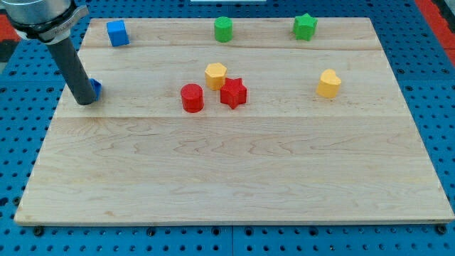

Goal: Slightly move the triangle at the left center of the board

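A blue triangle block (95, 87) lies at the left centre of the wooden board (234, 171), mostly hidden behind my rod. My tip (85, 102) rests on the board right against the block's left and lower side. Only the block's right edge shows.
A blue cube (117, 33) sits at the top left. A green cylinder (224, 29) and a green star (305, 26) sit along the top. A yellow hexagon (215, 75), red cylinder (192, 97) and red star (233, 93) cluster mid-board. A yellow heart (328, 83) lies right.
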Controlling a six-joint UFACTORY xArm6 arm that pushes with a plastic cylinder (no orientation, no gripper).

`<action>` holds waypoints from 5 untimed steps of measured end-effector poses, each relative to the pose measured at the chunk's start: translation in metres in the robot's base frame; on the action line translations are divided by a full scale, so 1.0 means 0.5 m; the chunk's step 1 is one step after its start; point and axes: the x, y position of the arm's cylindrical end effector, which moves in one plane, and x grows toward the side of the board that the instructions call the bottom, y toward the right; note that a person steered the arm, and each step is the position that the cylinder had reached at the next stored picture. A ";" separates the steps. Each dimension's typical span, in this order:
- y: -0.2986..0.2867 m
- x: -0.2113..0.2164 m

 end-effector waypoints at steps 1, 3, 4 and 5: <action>0.005 0.000; 0.132 -0.066; 0.172 -0.098; 0.176 -0.103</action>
